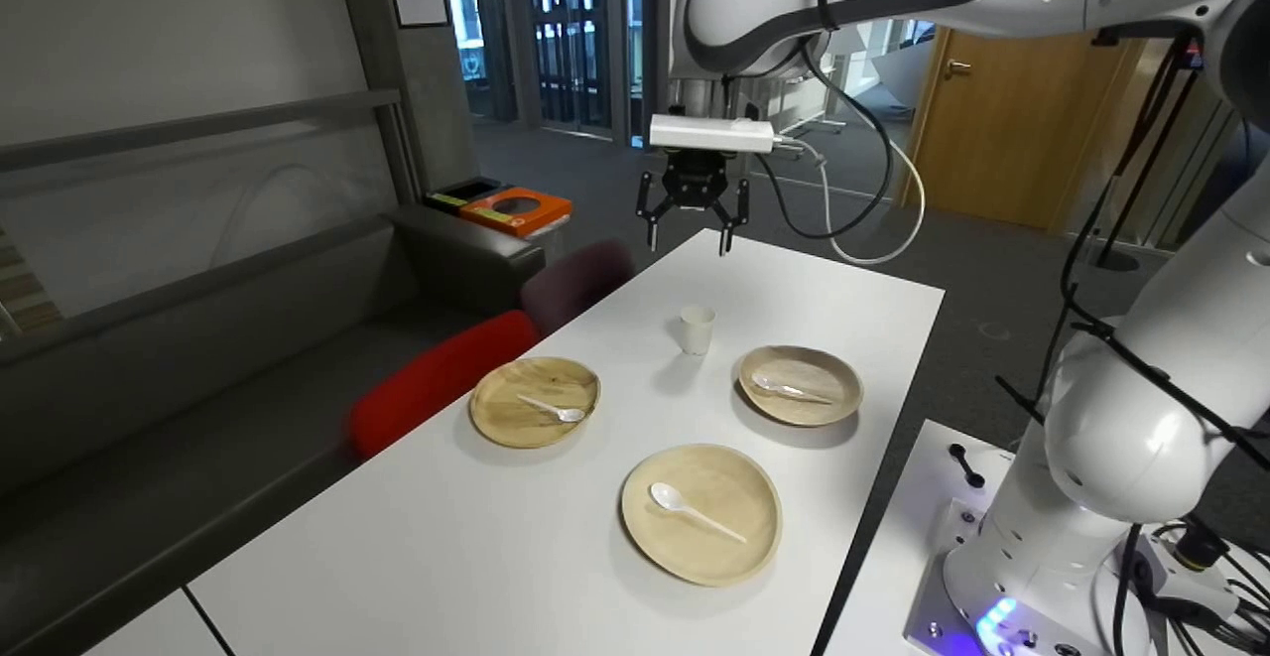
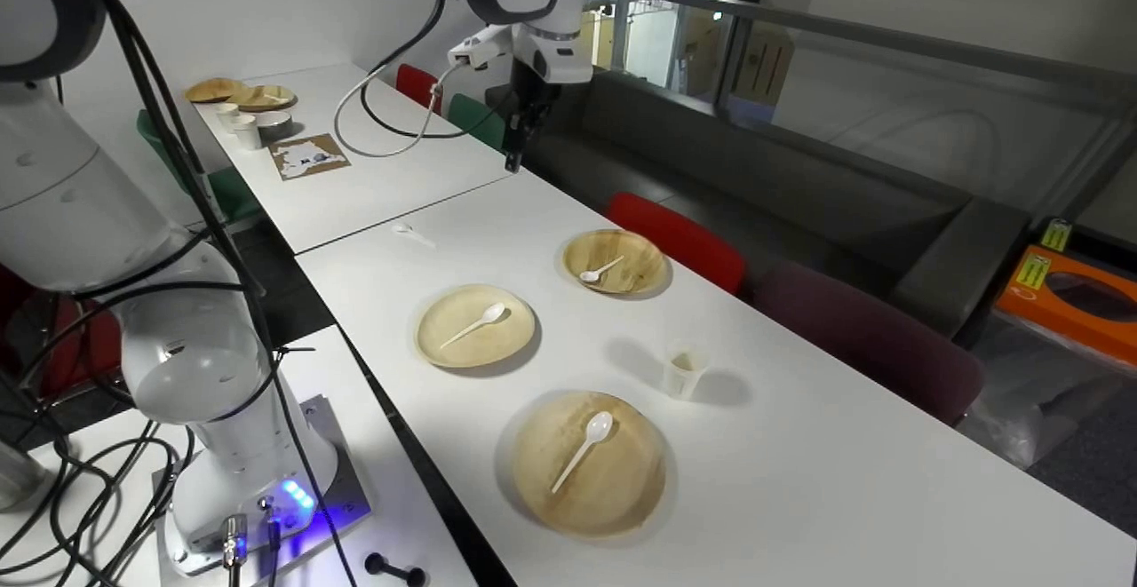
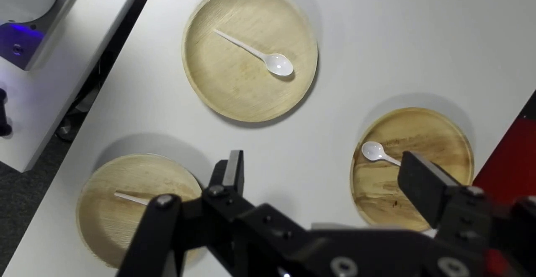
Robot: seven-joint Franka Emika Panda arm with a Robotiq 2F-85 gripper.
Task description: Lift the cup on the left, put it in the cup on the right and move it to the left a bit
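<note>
In an exterior view, found the hand (image 1: 689, 239) raised and spread wide; found the cup (image 1: 698, 330) upright on the surface (image 1: 427, 547), near but apart from three plates (image 1: 729, 485). In an exterior view, noted a loose spoon (image 2: 405, 229) on the surface. In the wrist view, confirmed the hand wide; recorded a white spoon (image 3: 270, 60) on each plate.

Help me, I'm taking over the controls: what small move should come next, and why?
I'd probably lower the open claw toward the white cup on the table beneath: the claw hangs well above, holding nothing, so the upright cup isn't yet within its grip. Whether that's one cup or a nested pair, I can't tell.
</note>
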